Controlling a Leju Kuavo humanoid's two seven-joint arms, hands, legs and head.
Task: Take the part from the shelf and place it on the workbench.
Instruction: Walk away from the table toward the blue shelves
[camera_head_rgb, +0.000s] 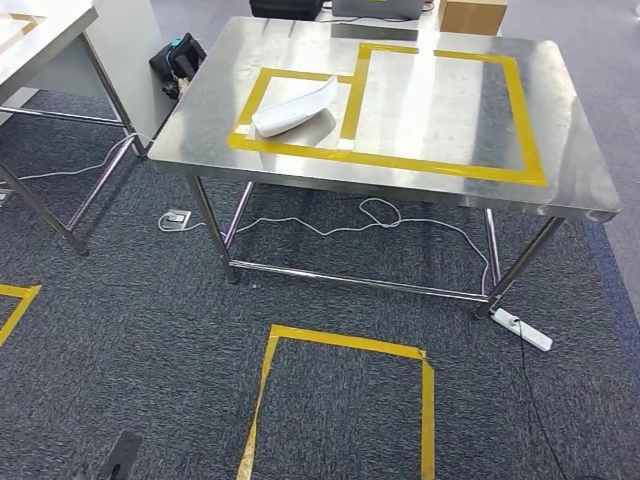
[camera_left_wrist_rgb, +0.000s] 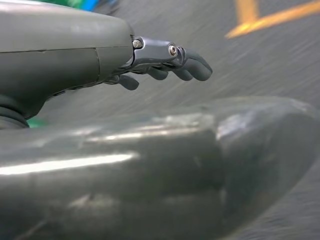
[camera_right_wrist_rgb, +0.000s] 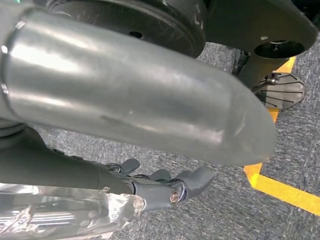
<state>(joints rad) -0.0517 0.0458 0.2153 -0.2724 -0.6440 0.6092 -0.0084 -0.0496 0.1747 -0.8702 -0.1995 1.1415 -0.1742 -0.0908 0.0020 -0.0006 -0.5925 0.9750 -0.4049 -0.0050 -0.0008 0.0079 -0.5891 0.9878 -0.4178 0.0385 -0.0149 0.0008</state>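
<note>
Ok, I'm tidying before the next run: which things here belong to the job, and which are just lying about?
Job: white part, steel workbench, yellow taped outline.
Lying about: black bag, power strip, cardboard box, white cable.

One white part (camera_head_rgb: 294, 107), two steel tables (camera_head_rgb: 573, 170).

A stainless-steel worktop (camera_head_rgb: 453, 100) marked with yellow tape rectangles (camera_head_rgb: 528, 130) stands on dark grey speckled carpet floor (camera_head_rgb: 151, 330), where a white power strip (camera_head_rgb: 522, 329) and white cable (camera_head_rgb: 362, 222) lie beneath it.
</note>
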